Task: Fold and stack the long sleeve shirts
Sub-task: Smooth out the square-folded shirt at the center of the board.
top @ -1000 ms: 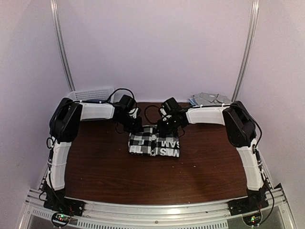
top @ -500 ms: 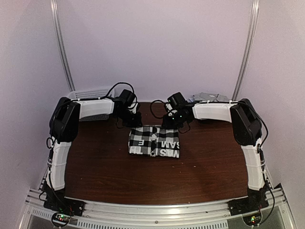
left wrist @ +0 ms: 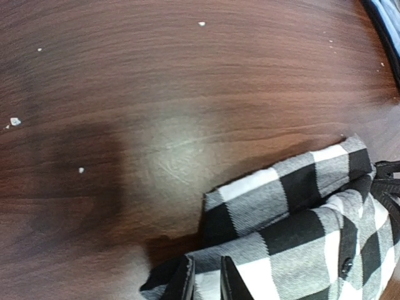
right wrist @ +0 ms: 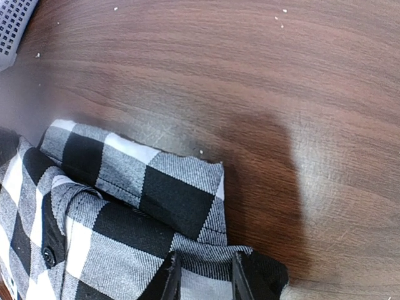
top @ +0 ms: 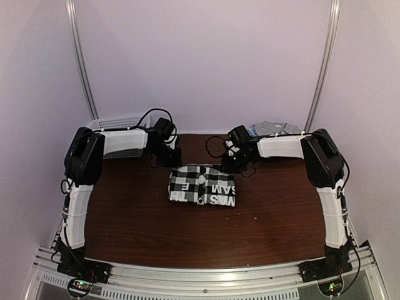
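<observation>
Right arm (top: pixel 281 147) drew back; soft checked shirt (top: pixel 202 185) folded rectangular.

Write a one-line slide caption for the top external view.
Folded black-and-white checked shirt on a dark wooden table, left gripper and right gripper poised at its far edge.

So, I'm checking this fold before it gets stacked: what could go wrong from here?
1. The left tool and right tool hang close to the far corners of the shirt; a tip could snag cloth and drag it open.
2. The layers at those corners look loose and offset, so lifting it might undo the fold.
</observation>
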Available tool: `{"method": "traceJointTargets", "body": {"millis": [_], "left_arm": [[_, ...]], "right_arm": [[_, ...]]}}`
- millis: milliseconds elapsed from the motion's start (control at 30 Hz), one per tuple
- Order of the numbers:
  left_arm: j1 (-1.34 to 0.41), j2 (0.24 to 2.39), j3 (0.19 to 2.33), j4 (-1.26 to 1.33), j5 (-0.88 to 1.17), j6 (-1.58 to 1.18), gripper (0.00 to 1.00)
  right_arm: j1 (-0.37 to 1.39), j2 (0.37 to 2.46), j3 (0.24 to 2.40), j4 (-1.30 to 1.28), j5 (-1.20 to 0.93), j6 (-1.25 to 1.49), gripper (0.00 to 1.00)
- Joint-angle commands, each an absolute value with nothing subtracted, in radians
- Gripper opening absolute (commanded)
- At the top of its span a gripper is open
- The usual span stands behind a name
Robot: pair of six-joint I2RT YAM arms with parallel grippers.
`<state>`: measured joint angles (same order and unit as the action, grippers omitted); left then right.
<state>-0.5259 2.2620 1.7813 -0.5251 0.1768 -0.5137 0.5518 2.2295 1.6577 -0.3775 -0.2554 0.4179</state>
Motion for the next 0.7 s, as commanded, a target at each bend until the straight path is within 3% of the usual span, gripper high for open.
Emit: {"method": "traceJointTargets", "body": {"millis": [0,167,300,667], "left_arm": [[-0.505,2.298,1.812,-0.533,0.149,-0.479,0.16],[-0.506,2.267,1.878,-0.579,0.155,-0.459,0.21],[-0.517,2.176,1.853,-0.580,0.154,-0.465,0.27],[-0.543,1.834,1.442,-0.457,0.211,-0.581,0.58]], "right_arm": [[0.539,2.244,1.653,-0.381,-0.262,0.411,0.30],[0.540,2.200,1.672,-0.413,-0.238,0.398,0.31],[0.540,2.134,1.660,-0.425,-0.218,0.389,0.38],[0.555,1.883,1.441,-0.367,-0.191,0.396,0.66]]}}
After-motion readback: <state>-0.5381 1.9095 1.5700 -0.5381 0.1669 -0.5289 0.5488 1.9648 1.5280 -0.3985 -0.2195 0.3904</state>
